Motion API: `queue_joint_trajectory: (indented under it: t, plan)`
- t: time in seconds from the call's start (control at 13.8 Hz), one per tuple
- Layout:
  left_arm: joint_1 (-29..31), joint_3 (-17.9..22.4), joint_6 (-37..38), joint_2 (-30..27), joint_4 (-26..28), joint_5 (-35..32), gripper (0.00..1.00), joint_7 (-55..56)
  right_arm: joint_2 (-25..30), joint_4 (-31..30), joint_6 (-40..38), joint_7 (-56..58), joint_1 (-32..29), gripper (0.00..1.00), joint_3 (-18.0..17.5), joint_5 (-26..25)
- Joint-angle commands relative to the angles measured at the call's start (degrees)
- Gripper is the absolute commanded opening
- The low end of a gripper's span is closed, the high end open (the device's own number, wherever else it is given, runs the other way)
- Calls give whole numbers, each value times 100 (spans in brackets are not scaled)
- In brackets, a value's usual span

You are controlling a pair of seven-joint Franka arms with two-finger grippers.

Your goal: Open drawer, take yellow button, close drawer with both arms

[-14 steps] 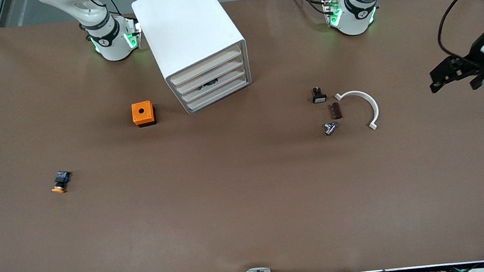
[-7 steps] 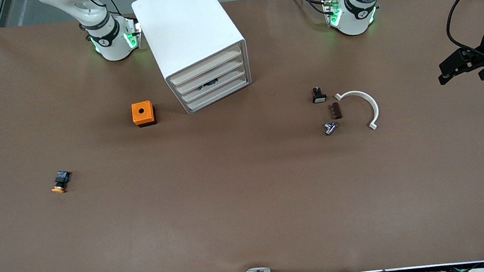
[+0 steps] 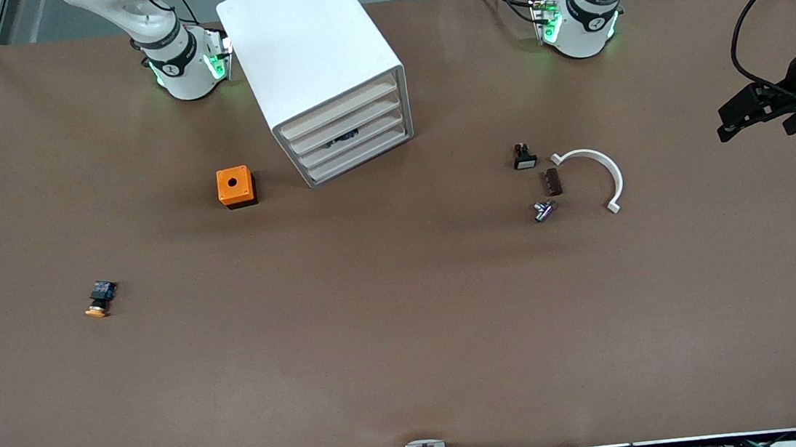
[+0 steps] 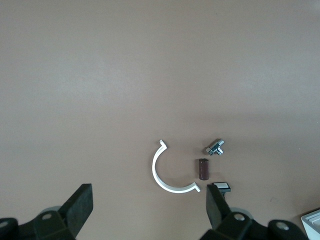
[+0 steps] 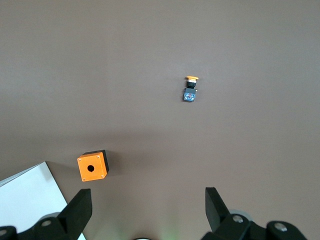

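Front view: the biggest thing seen is the table (image 3: 412, 368), which is covered with a flat brown sheet. On it a white box of drawers (image 3: 316, 71) is set, smooth and blocky with sharp corners, between the two arm bases and a bit nearer the right arm's end. Four drawers (image 3: 349, 135) are stacked in its front, and all are seen pushed in. Something small and dark is glimpsed in a slot between the lower drawers, but what it is cannot be told.

The left gripper (image 4: 148, 211) is held up over the table edge at the left arm's end, and its black fingers are spread wide apart with nothing between them. The right gripper (image 5: 148, 210) is held at the right arm's end, with its fingers wide apart and empty too.

An orange cube (image 3: 235, 186) with a round hole on top is placed near the drawers. A thin white curved piece (image 3: 600, 165), shaped like half a ring, is laid toward the left arm's end. Beside it are found a little brown block (image 3: 552, 181), a black part with a white face (image 3: 524, 158) and a shiny metal bit (image 3: 543, 210).

The button (image 3: 100, 299) is the tiny one, with a round orange cap on a black body marked blue. It is laid on its side on the bare table, well apart from the drawers, toward the right arm's end.
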State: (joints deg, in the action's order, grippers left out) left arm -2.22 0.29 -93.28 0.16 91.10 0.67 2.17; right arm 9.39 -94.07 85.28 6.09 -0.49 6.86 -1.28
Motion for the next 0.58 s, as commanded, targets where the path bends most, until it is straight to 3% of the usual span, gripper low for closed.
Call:
queue_joint_trajectory:
  t: [0.0, 0.51]
  plan:
    - [2, -11, 56, 28, -93, -31, 100, 3, 115, -94, 15, 50, -47, 100, -18, -56]
    - [-33, -11, 56, 72, -93, -49, 100, 12, 107, -102, 15, 41, -38, 100, -18, 5]
